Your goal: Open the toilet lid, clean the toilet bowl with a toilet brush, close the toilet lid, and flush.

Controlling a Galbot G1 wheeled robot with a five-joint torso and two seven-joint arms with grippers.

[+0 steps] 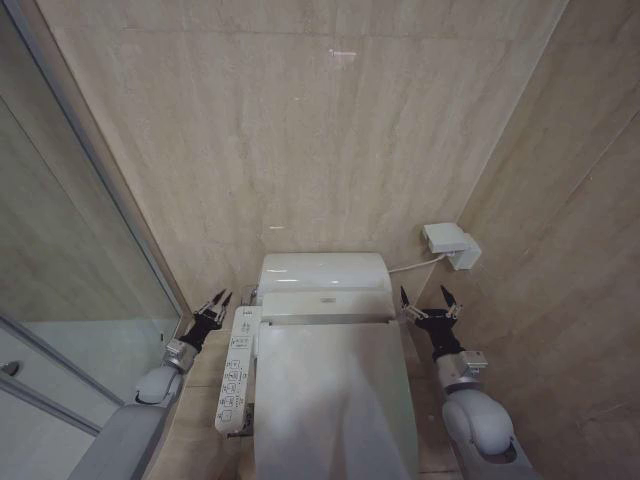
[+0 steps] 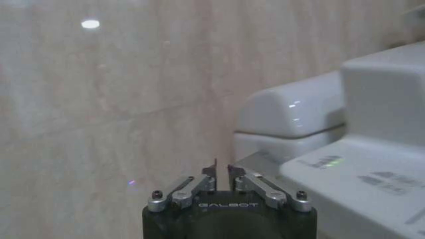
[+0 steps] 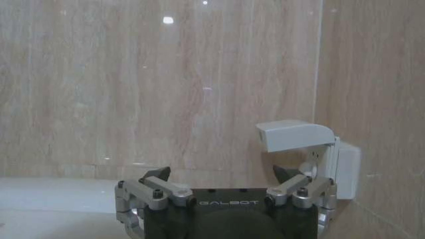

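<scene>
The right pincer (image 1: pixel 431 302), spread wide beside the closed lid (image 1: pixel 335 400), should stay still, while the left pincer (image 1: pixel 219 304), nearly shut, moves toward the flush lever.

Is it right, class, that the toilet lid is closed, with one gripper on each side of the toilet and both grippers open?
Not quite. The left gripper is shut, its fingertips nearly touching in the left wrist view. The right gripper is open. The toilet lid is closed, with one gripper on each side of the toilet.
</scene>
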